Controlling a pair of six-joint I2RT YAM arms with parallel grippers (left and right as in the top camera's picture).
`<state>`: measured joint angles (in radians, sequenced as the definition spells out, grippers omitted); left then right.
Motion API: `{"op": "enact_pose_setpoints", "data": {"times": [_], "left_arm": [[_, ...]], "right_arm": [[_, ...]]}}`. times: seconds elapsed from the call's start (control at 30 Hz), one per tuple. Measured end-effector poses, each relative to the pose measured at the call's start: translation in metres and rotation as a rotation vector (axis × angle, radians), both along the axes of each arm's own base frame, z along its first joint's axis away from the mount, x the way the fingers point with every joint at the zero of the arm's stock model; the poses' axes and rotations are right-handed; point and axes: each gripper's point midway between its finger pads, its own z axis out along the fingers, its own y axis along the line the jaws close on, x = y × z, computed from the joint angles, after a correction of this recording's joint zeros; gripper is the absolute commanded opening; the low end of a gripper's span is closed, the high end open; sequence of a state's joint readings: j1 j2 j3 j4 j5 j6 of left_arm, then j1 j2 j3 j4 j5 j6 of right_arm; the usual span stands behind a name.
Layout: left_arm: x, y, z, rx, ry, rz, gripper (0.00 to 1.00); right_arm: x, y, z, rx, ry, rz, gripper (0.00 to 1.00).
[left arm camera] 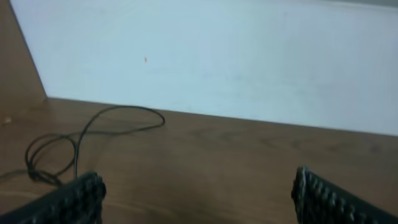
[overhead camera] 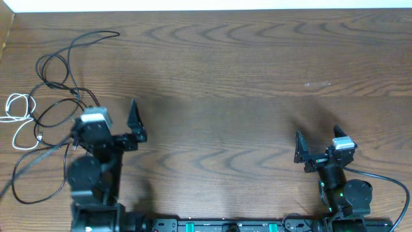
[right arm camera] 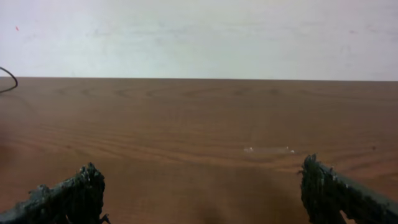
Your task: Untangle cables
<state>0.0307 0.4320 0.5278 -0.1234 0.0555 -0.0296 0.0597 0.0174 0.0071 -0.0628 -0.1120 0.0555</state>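
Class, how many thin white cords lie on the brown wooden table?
1. The thin white cord loops at the far left edge of the brown wooden table, beside the tangled thin black cords. Others may lie off-frame.

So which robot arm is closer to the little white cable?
Left. The left arm stands close beside the white cable, which lies by the left edge of the table. The right arm is far off on the opposite side.
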Motion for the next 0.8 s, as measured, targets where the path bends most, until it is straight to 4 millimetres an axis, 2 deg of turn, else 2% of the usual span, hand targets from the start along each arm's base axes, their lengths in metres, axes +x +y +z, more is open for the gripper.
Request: {"op": "enact_pose_setpoints", "data": {"times": [0.2,0.3,0.67,0.8], "left_arm": [[-0.01,0.004,-0.066,0.02,-0.014,0.022,0.98],[-0.013,0.005,-0.084,0.033,-0.021,0.03,0.98],[-0.017,0.006,-0.126,0.064,-0.012,0.029,0.98],[-0.018,0.005,-0.127,0.064,-0.005,0.027,0.97]], "right_arm": [[0.0,0.0,0.0,0.0,0.0,-0.001,0.99],[0.0,-0.001,0.0,0.0,0.0,-0.004,0.99],[0.0,-0.001,0.0,0.0,0.0,-0.006,0.99],[0.0,-0.002,0.0,0.0,0.0,-0.006,0.99]]}}
